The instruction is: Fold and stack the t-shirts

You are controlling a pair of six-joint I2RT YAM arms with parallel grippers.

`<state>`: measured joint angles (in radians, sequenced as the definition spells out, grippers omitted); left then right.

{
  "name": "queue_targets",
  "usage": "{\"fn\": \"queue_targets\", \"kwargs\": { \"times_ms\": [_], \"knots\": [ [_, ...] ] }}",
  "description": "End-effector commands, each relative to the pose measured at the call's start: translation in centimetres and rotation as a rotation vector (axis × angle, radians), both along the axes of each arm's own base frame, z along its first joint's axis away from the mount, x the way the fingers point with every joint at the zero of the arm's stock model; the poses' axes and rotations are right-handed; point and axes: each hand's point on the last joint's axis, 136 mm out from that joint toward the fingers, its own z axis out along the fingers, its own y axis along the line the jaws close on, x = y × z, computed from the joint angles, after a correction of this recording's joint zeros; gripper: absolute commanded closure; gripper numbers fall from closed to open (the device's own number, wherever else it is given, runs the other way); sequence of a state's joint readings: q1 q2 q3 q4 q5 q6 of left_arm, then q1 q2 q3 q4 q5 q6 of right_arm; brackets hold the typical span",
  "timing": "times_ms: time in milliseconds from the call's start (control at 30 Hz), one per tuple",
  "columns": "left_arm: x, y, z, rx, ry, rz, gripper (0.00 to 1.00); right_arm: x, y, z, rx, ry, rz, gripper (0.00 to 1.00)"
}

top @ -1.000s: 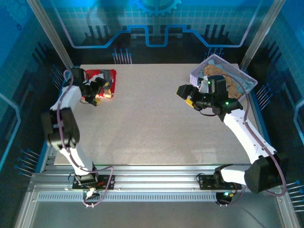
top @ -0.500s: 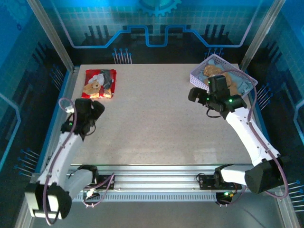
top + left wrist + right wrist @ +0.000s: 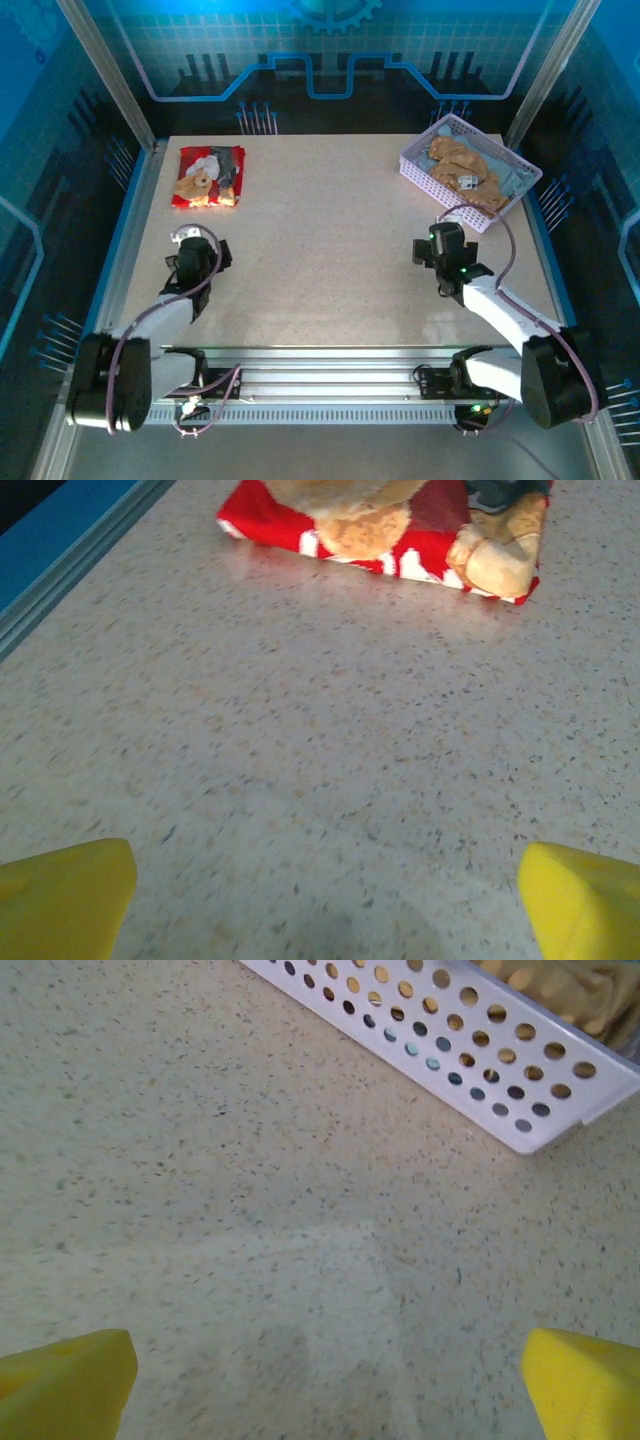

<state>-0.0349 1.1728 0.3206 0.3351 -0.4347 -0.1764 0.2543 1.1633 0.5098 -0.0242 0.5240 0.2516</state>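
Note:
A red t-shirt [image 3: 208, 176] with a teddy-bear print lies folded at the table's far left; its near edge [image 3: 400, 530] runs along the top of the left wrist view. A tan t-shirt [image 3: 460, 165] and a pale blue-grey one [image 3: 511, 181] lie crumpled in the lavender basket [image 3: 420, 176] at the far right. My left gripper [image 3: 203, 245] hangs open over bare table, well short of the red shirt, with nothing between its yellow fingertips [image 3: 65, 895]. My right gripper [image 3: 436, 246] is open and empty too, just short of the basket's near wall [image 3: 450, 1050].
The speckled table [image 3: 320, 260] lies bare between the two arms. A blue rail [image 3: 60, 550] edges the table on the left. The tan cloth [image 3: 560, 980] rises above the basket's rim.
Both arms have drawn back toward the near edge. The left gripper left the red shirt and the right gripper left the basket; both stayed open and empty.

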Motion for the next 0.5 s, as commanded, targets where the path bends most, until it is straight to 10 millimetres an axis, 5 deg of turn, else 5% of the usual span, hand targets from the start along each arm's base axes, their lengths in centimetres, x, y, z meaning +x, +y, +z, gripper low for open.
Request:
{"fn": "queue_targets", "kwargs": {
  "times_ms": [0,200,333,467],
  "knots": [
    [4.1,-0.5,4.2,0.040,-0.203,-0.057,0.01,3.6,0.3,4.4,-0.034,-0.287,0.039,0.00],
    [6.6,-0.4,3.2,0.018,-0.232,-0.071,0.01,5.1,-0.5,2.7,0.000,-0.306,0.065,0.00],
    [6.5,-2.3,2.8,0.018,-0.266,-0.181,0.01,6.2,-0.9,2.5,-0.002,-0.338,0.111,0.00],
    [5.4,-1.9,2.6,0.021,-0.353,-0.169,0.01,6.6,-1.4,1.4,0.058,-0.338,0.120,0.00]
  ]
}}
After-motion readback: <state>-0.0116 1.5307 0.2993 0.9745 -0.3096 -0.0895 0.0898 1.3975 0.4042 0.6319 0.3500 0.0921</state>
